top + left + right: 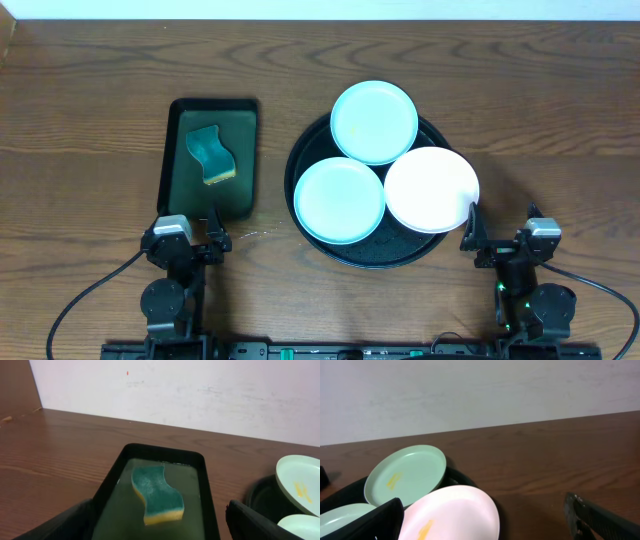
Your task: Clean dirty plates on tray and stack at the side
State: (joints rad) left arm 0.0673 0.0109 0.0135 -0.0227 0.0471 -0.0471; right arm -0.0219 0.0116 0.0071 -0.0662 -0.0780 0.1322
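Note:
The round black tray (310, 150) holds three plates: a mint-blue plate (374, 121) at the back, a mint-blue plate (339, 199) at front left, and a white plate (431, 189) at front right. The right wrist view shows yellow smears on the white plate (455, 515) and the back plate (406, 474). My left gripper (188, 238) is open and empty, near the table's front edge, in front of the rectangular tray. My right gripper (505, 240) is open and empty, just right of the round tray's front.
A rectangular black tray (177, 190) left of the round tray holds a green-and-yellow sponge (212, 156), which also shows in the left wrist view (156, 494). Bare wooden table (80, 120) lies around both trays.

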